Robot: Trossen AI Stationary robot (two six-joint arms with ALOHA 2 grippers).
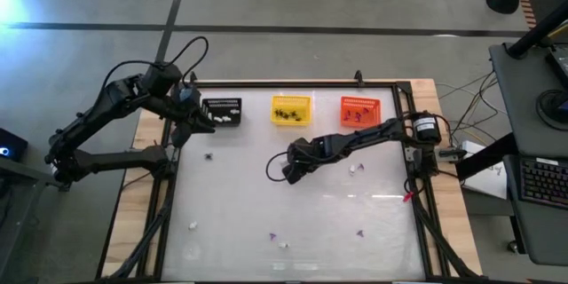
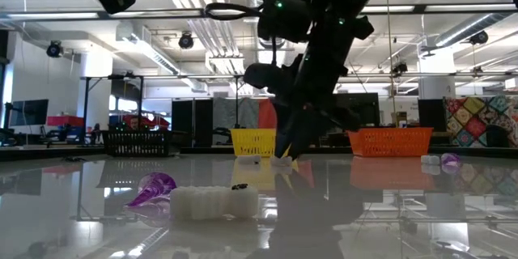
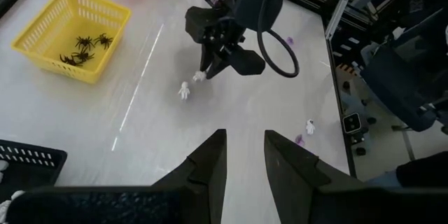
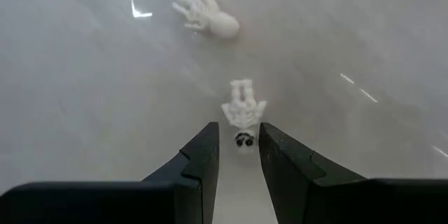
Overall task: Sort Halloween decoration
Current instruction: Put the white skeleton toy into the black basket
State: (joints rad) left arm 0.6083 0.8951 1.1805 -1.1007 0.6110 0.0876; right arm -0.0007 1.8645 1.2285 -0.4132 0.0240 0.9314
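white skeleton (image 4: 243, 115), skull between jaws

My two arms: dark, slim tubular links with bulkier joint housings. Left arm (image 1: 115, 111): black cable looped above its wrist end. Right arm (image 1: 355, 138): black cable loop at wrist, cylindrical base motor bearing pale label, text unreadable to me. I see black, flat, tapered fingers (image 4: 199, 164) with smooth matte faces.

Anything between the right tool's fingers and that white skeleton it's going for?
Nothing. In the right wrist view the right tool stands open with the white skeleton just ahead of its fingertips, its skull at the gap's mouth; another white figure lies farther ahead.
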